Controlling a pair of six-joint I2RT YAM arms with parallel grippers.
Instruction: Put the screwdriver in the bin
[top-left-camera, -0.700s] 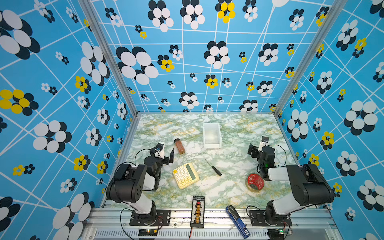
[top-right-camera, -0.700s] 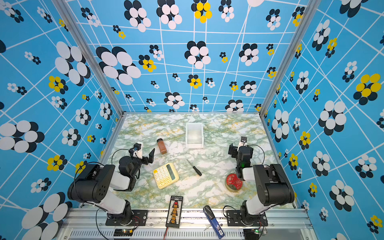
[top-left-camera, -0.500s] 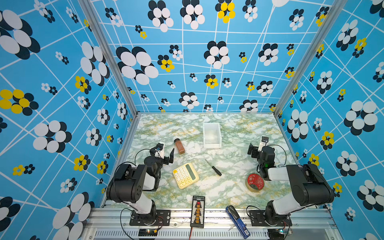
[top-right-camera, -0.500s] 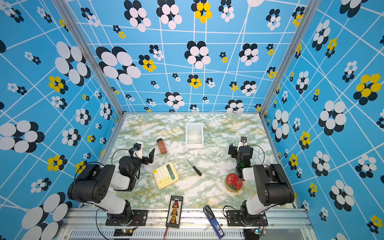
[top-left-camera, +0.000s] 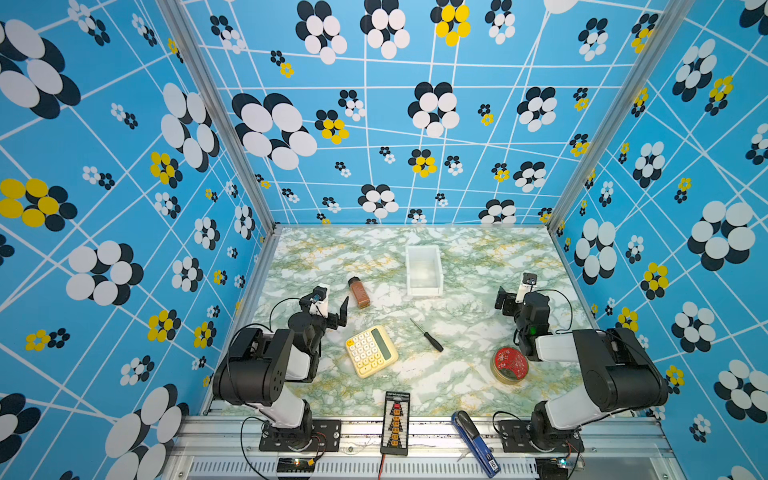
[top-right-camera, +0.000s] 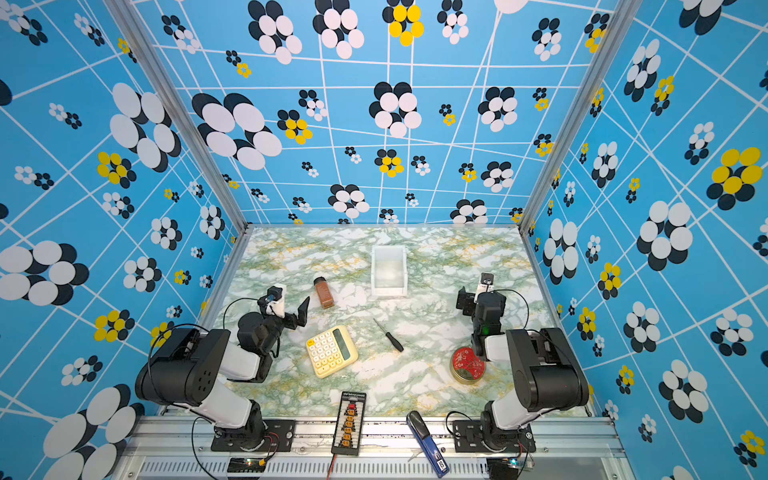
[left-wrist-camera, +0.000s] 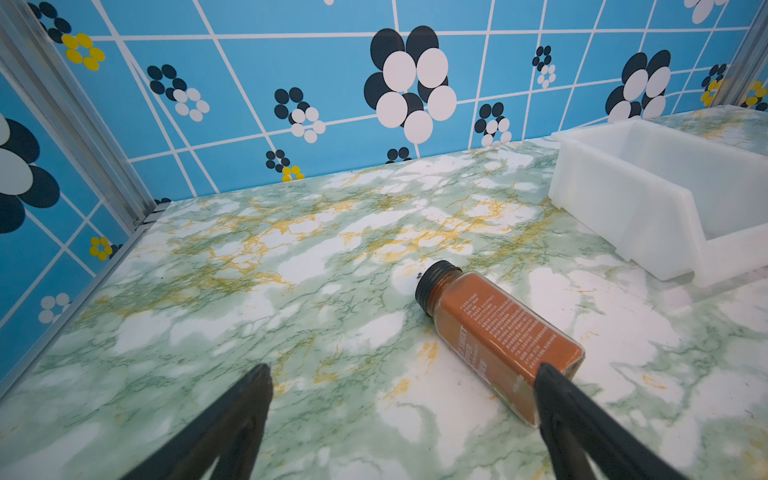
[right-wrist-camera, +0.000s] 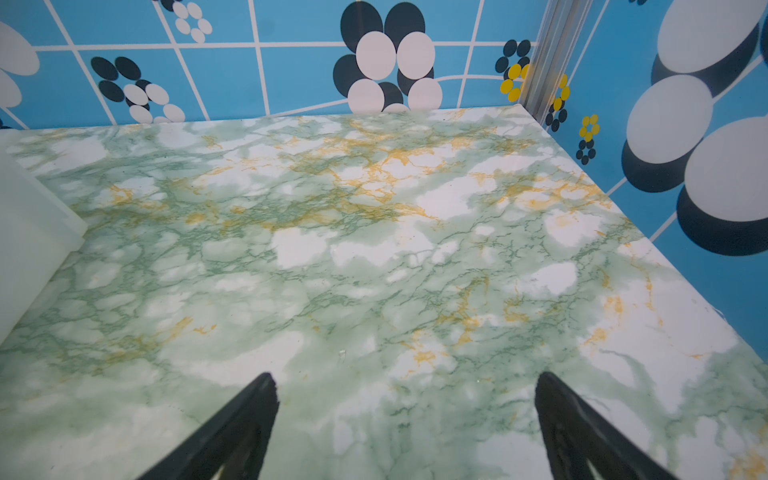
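Note:
The screwdriver (top-left-camera: 428, 336) (top-right-camera: 390, 336), black-handled with a thin grey shaft, lies flat near the middle of the marble table in both top views, with no gripper touching it. The white open-topped bin (top-left-camera: 424, 293) (top-right-camera: 388, 292) stands behind it and looks empty; its wall (left-wrist-camera: 623, 199) shows in the left wrist view, and an edge (right-wrist-camera: 25, 216) in the right wrist view. My left gripper (top-left-camera: 332, 308) (left-wrist-camera: 401, 374) hovers open at the left, one finger beside a brown bottle. My right gripper (top-left-camera: 513, 297) (right-wrist-camera: 405, 380) is open over bare table at the right.
A brown spice bottle (top-left-camera: 359, 292) (left-wrist-camera: 498, 336) lies left of the bin. A yellow calculator (top-left-camera: 371, 351) sits left of the screwdriver. A round red-lidded tin (top-left-camera: 510, 365) is near the right arm. A black connector board (top-left-camera: 395, 422) and a blue-and-black tool (top-left-camera: 476, 442) lie at the front edge.

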